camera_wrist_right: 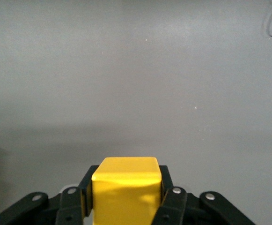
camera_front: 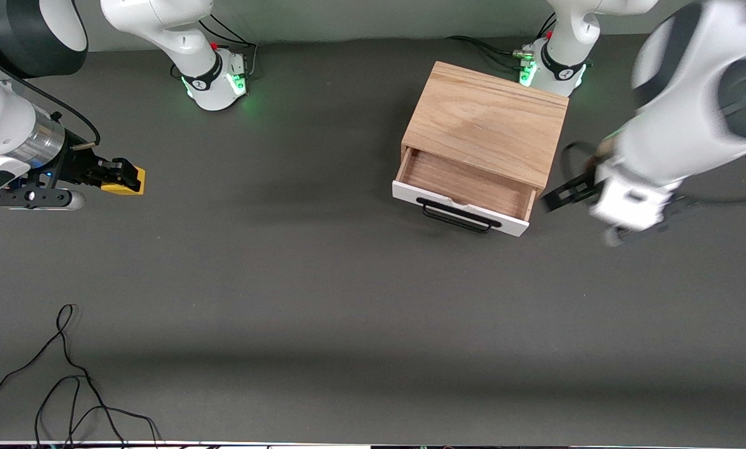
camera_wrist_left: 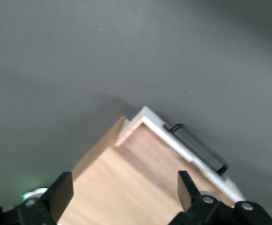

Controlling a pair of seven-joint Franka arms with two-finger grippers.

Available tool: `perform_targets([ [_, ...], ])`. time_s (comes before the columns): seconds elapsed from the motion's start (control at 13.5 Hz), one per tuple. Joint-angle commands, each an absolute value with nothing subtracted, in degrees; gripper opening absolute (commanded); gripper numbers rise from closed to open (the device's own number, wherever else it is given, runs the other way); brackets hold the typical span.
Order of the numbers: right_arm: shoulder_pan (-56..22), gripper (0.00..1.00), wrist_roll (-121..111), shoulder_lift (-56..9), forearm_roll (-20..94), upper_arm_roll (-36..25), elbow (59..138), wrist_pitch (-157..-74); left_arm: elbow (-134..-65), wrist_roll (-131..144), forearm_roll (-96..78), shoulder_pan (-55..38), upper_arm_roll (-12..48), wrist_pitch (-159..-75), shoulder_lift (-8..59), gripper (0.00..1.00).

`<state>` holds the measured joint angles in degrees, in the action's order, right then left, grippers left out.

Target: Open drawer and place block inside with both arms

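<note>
The drawer is pulled open from the light wood cabinet, and its wooden inside is empty. Its white front carries the black bar handle. My right gripper is shut on the yellow block, high over the table at the right arm's end. In the right wrist view the block fills the space between the fingers of that gripper. My left gripper is open and empty beside the cabinet, toward the left arm's end. The left wrist view shows it over the cabinet top, with the handle in sight.
Both arm bases, lit green, stand along the table's edge by the robots, the left one close to the cabinet. A loose black cable lies on the grey table near the front camera at the right arm's end.
</note>
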<state>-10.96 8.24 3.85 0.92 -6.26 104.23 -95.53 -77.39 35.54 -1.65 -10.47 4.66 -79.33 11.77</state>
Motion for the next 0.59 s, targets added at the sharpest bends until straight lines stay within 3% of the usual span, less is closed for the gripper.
perform_targets([
  [0.0,-11.4,0.2,9.7,5.5,1.8,-6.5,105.6,-96.1,-79.4,24.8,-1.6,-6.5,4.8,-76.7,6.7,0.99],
  [0.22,-12.1,0.2,11.1,5.5,1.8,-6.2,105.6,-96.1,-83.6,15.7,-1.5,-1.0,4.7,-76.7,3.1,0.99],
  [0.52,-15.3,0.2,14.1,5.5,1.8,-6.2,105.6,-96.5,-84.3,6.3,-1.8,4.3,4.7,-77.9,3.4,1.0],
])
